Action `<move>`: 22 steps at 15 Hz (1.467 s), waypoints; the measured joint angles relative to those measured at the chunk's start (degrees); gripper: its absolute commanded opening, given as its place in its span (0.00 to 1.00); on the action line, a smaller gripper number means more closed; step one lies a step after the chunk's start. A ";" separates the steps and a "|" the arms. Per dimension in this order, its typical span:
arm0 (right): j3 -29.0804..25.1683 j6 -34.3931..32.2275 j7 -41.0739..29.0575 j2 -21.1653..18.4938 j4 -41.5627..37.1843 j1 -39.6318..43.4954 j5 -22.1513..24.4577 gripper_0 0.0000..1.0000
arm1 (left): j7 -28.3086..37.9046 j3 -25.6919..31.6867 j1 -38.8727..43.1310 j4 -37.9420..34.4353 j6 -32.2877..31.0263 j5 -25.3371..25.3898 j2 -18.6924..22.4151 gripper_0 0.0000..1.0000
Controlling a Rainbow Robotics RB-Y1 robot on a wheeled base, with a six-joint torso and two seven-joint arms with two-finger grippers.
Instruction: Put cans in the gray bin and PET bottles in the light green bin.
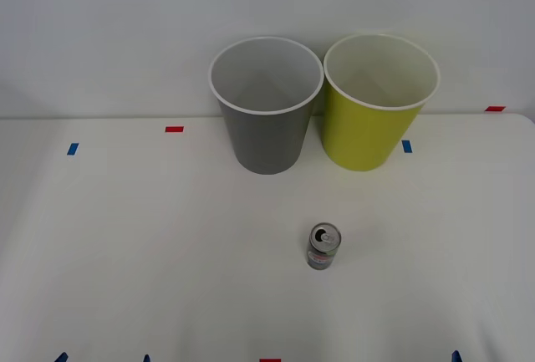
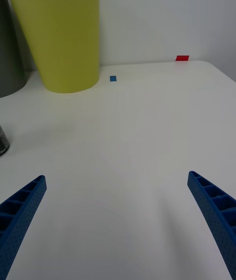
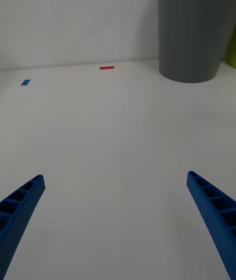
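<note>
One small can (image 1: 323, 247) stands upright on the white table, silver top with a pull-tab opening and a dark body. Behind it stand the gray bin (image 1: 266, 140) and, to its right, the light green bin (image 1: 364, 132), both upright with white rims. PET bottles are out of view. My right gripper (image 2: 118, 221) is open low over the table near the front edge, with the can (image 2: 2, 143) ahead and to its left and the light green bin (image 2: 61, 44) beyond. My left gripper (image 3: 115, 221) is open over bare table, the gray bin (image 3: 196, 29) far ahead.
Small red tape marks (image 1: 174, 129) and blue tape marks (image 1: 73, 149) lie on the table near the back. A plain wall rises right behind the bins. The table's right edge (image 2: 223, 71) curves in near the red mark (image 2: 182, 57).
</note>
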 measured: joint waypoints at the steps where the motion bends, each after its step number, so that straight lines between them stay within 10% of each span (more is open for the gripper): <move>1: 0.00 0.00 0.00 0.00 0.00 0.00 0.00 1.00 | 0.00 0.00 0.00 0.00 0.00 0.00 0.00 1.00; 22: -0.01 0.17 0.00 0.14 0.31 -0.30 -0.02 1.00 | 0.00 0.00 0.00 0.00 0.00 0.00 0.00 1.00</move>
